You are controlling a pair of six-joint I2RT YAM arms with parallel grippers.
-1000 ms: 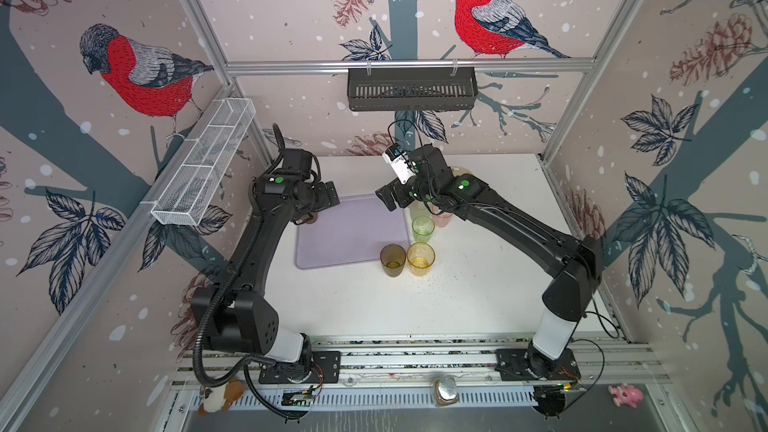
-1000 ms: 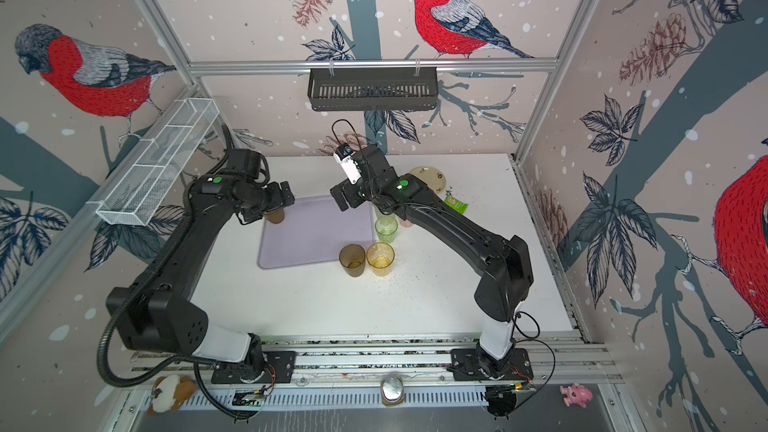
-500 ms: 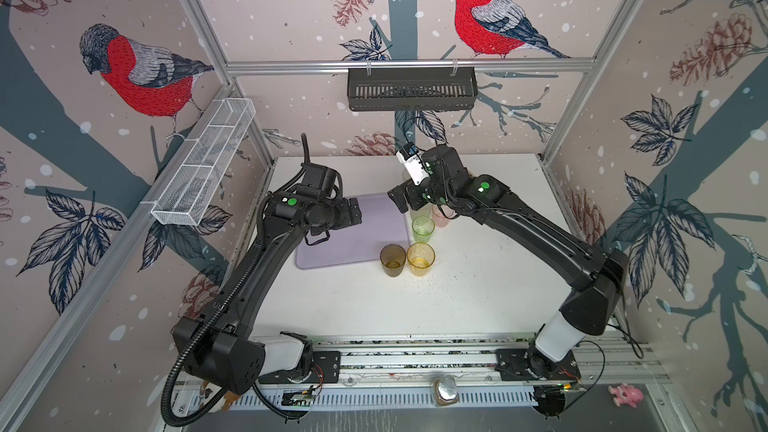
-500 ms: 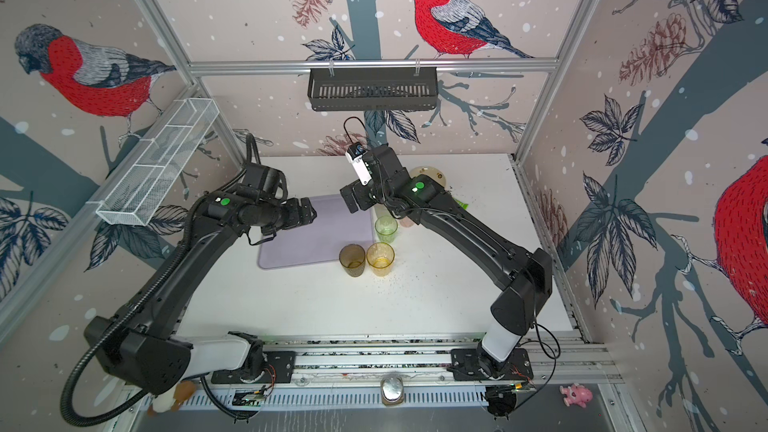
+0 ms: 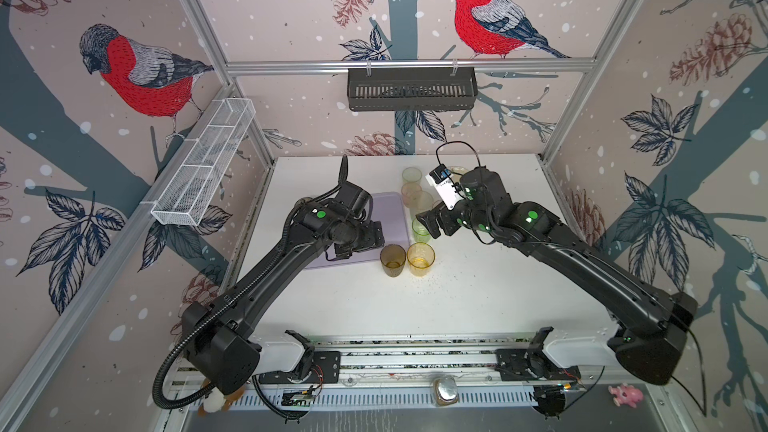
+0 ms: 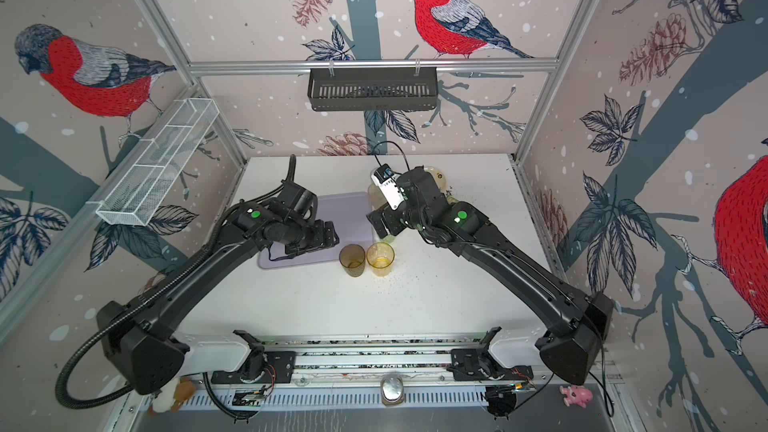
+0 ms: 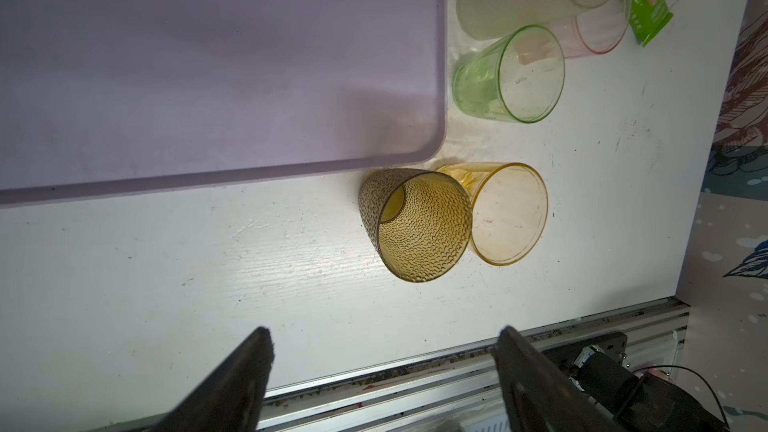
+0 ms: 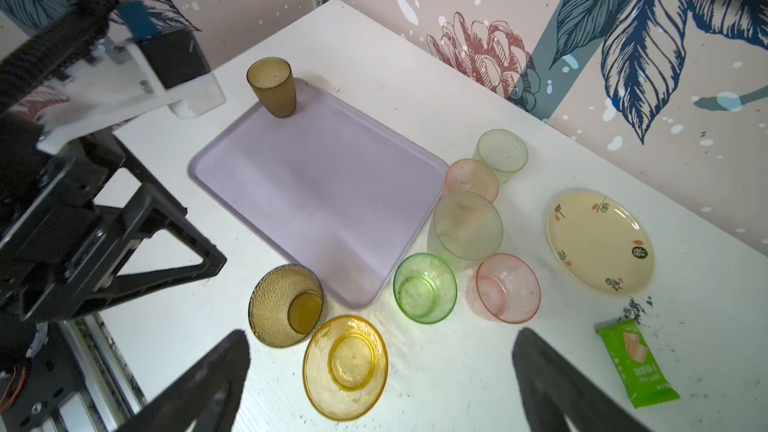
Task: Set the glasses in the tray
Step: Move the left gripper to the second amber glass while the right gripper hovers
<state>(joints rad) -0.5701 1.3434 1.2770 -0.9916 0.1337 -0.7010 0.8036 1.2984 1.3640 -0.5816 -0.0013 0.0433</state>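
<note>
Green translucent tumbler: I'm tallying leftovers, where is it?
In a top view, the green translucent tumbler stands just right of the pale lilac plastic tray, behind the amber-yellow translucent tumbler.

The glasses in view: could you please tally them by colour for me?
Brown glasses: 2
Amber-yellow glass: 1
Green glass: 1
Pink glasses: 2
Pale clear glasses: 2
Total: 8
</note>
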